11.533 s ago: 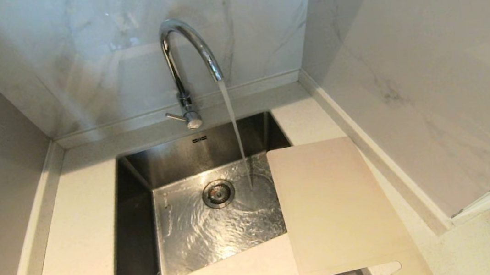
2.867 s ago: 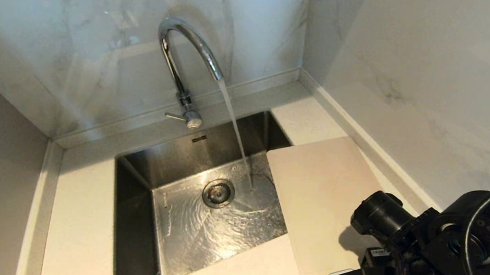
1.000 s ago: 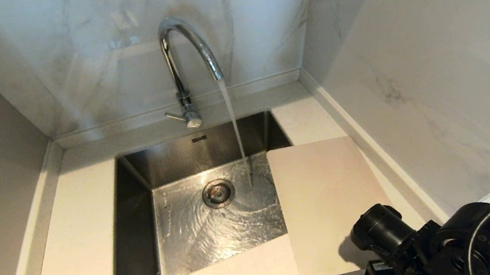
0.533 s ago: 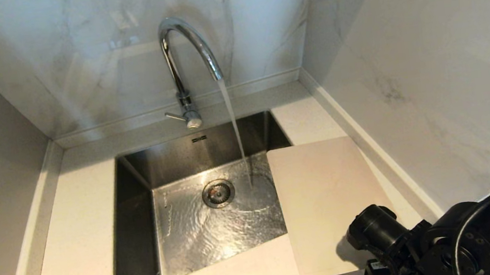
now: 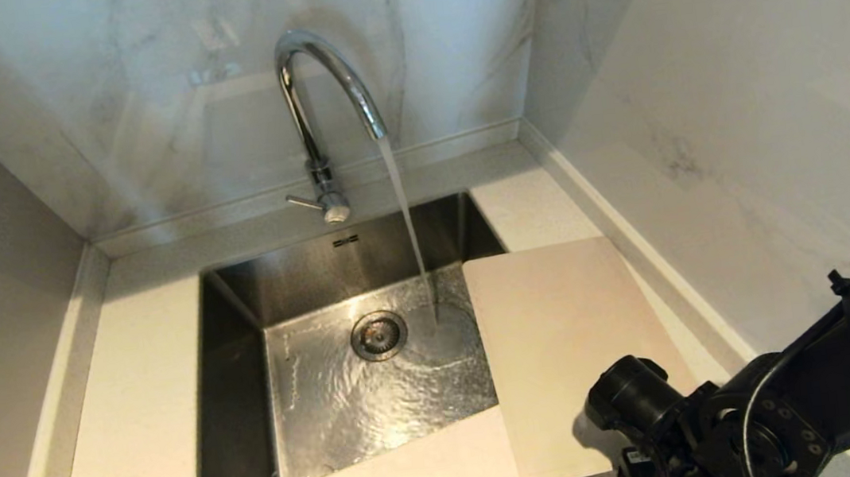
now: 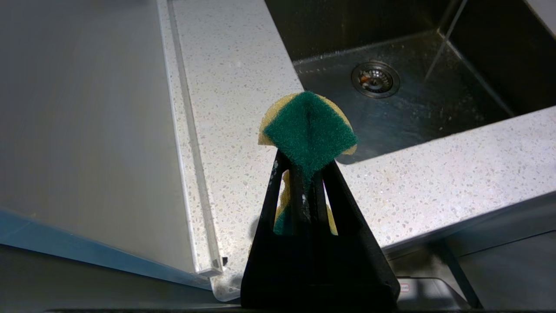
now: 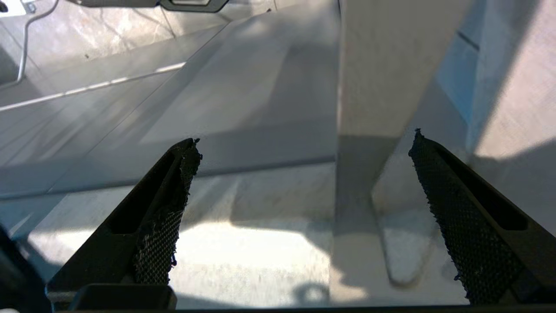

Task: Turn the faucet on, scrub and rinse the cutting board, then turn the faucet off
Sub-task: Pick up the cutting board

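Cutting board [image 5: 562, 319] seen as thin, flat, beige-white, laid on the speckled surface [image 5: 143, 431] at the right of the sink [image 5: 238, 388], one long edge overhanging the basin. Faucet [image 5: 319, 82] chrome, arched, water running into the sink near the drain [image 5: 378, 335]. Board's near end is covered by the right arm; right tool [image 7: 299, 213] spread wide, nothing gripped. Left tool [image 6: 306, 174] clamped on a green-yellow sponge [image 6: 309, 130], out of head view.

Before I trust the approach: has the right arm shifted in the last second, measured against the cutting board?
Yes. The right arm has slid left across the cutting board's near end, toward the sink.
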Available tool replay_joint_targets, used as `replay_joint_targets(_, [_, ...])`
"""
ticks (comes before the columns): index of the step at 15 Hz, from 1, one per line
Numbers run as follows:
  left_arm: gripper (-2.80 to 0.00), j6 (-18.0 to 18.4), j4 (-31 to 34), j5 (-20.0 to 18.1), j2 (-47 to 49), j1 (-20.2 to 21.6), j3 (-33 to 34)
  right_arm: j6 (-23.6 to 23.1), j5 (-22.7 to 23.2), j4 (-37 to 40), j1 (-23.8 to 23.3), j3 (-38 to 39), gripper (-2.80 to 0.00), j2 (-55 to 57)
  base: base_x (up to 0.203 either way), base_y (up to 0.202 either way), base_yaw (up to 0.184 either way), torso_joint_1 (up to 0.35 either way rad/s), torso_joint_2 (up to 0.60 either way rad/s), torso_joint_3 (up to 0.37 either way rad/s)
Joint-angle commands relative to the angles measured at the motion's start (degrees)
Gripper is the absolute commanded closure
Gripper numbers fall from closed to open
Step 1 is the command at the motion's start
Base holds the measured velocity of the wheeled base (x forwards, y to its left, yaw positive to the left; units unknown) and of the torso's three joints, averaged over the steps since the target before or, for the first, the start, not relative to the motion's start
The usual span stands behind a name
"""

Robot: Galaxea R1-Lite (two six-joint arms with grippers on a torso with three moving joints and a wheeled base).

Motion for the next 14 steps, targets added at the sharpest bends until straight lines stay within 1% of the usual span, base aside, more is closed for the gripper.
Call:
replay_joint_targets(1, [0.0,0.0,0.0,0.0,0.1,0.0,0.0,-0.4,0.0,-3.3,0.0,1.0,-2.8,2.1,0.0,0.0,0.0,0.0,0.0,0.0])
replay_joint_targets(6, [0.0,0.0,0.0,0.0,0.1,0.0,0.0,-0.2,-0.2,-4.1,1.2,2.3,-2.8,3.5,0.0,0.0,0.0,0.0,0.0,0.0])
replay_joint_targets(10, [0.0,0.0,0.0,0.0,0.1,0.0,0.0,-0.1,-0.2,-10.0,2.0,4.6,-2.8,6.3,0.0,0.0,0.0,0.0,0.0,0.0])
replay_joint_targets(12, [0.0,0.0,0.0,0.0,0.1,0.0,0.0,-0.1,-0.3,-11.1,2.9,5.7,-2.8,6.3,0.0,0.0,0.0,0.0,0.0,0.0])
replay_joint_targets(14, [0.0,0.1,0.0,0.0,0.1,0.0,0.0,-0.1,-0.3,-14.0,2.9,6.8,-2.8,6.9,0.0,0.0,0.0,0.0,0.0,0.0])
